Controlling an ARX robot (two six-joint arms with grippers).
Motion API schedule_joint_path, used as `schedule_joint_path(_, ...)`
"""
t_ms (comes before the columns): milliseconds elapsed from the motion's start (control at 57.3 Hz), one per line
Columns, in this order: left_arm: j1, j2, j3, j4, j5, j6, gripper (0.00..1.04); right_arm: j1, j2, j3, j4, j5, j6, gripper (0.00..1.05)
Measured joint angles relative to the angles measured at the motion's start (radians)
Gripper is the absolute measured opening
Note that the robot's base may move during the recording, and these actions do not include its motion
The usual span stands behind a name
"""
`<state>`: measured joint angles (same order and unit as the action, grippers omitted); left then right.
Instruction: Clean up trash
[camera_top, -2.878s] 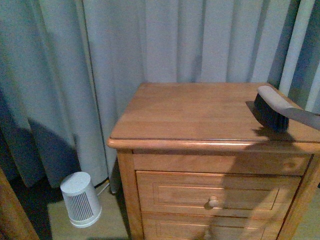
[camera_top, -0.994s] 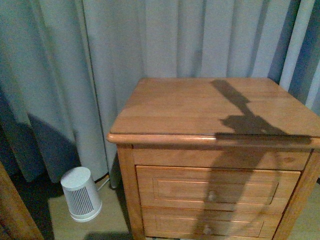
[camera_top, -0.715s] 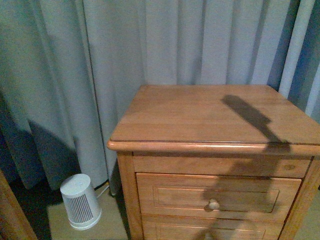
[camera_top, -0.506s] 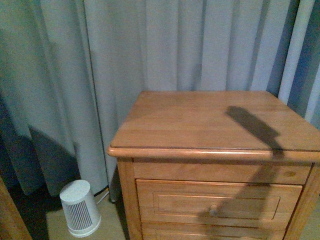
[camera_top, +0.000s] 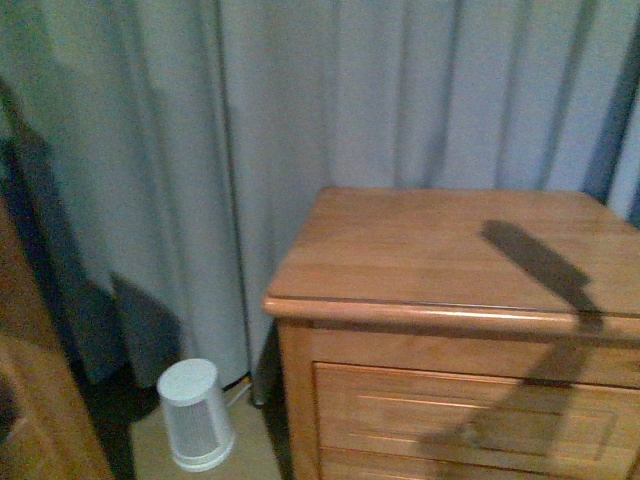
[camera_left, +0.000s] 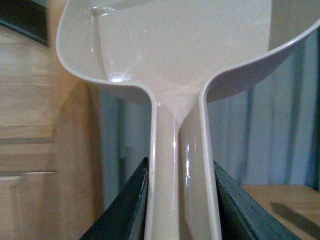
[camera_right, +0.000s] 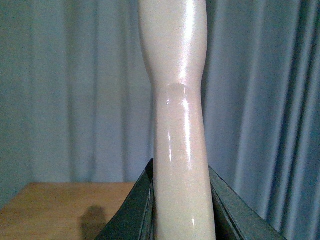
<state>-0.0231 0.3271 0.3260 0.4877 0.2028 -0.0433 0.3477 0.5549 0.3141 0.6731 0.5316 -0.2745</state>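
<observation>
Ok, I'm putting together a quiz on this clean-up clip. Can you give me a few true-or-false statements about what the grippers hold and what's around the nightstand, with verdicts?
1. The left gripper is shut on the dustpan by its handle. True.
2. The right gripper is open and empty. False: it is shut on a pale handle.
3. A small white ribbed device stands on the floor, left of the nightstand in the front view. True.
4. A crumpled white wad lies on the nightstand top. False: the top shows only a shadow.
</observation>
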Motion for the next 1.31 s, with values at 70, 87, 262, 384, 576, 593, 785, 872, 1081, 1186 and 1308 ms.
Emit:
schedule_joint_path(70, 0.0, -0.003, 0.001, 0.0, -0.008, 0.0, 0.29, 0.0, 0.003, -0.002, -0.001, 0.0, 0.0, 0.21)
schedule_joint_path(87, 0.0, -0.003, 0.001, 0.0, -0.008, 0.0, 0.29, 0.0, 0.005, -0.002, -0.001, 0.0, 0.0, 0.21)
schedule_joint_path(262, 0.001, -0.003, 0.0, -0.001, -0.011, -0.001, 0.29, 0.002, 0.014, -0.005, -0.003, -0.007, -0.004, 0.21)
schedule_joint_path(384, 0.001, -0.003, 0.0, -0.001, -0.007, 0.0, 0.29, 0.001, 0.013, -0.005, -0.003, -0.007, -0.004, 0.21)
schedule_joint_path(576, 0.001, -0.005, 0.0, -0.001, -0.005, 0.0, 0.29, 0.001, 0.011, -0.005, -0.003, -0.005, -0.004, 0.21)
schedule_joint_path(593, 0.001, -0.005, 0.0, -0.001, -0.005, -0.001, 0.29, 0.001, 0.011, -0.005, -0.003, -0.005, -0.004, 0.21)
schedule_joint_path(785, 0.001, -0.004, 0.0, -0.001, -0.007, -0.001, 0.29, 0.001, 0.011, -0.005, -0.003, -0.004, -0.004, 0.21)
schedule_joint_path(872, 0.002, -0.004, 0.0, -0.001, -0.01, -0.001, 0.29, 0.001, 0.011, -0.006, -0.003, -0.008, -0.004, 0.21)
schedule_joint_path(1081, 0.002, -0.004, 0.0, -0.001, -0.008, -0.001, 0.29, 0.001, 0.011, -0.006, -0.003, -0.004, -0.004, 0.21)
schedule_joint_path(1186, 0.002, -0.004, 0.0, -0.001, -0.009, -0.003, 0.29, 0.001, 0.011, -0.006, -0.003, -0.005, -0.004, 0.21)
schedule_joint_path(1308, 0.002, -0.004, 0.0, -0.001, -0.008, -0.003, 0.29, 0.0, 0.011, -0.007, -0.003, -0.005, -0.004, 0.21)
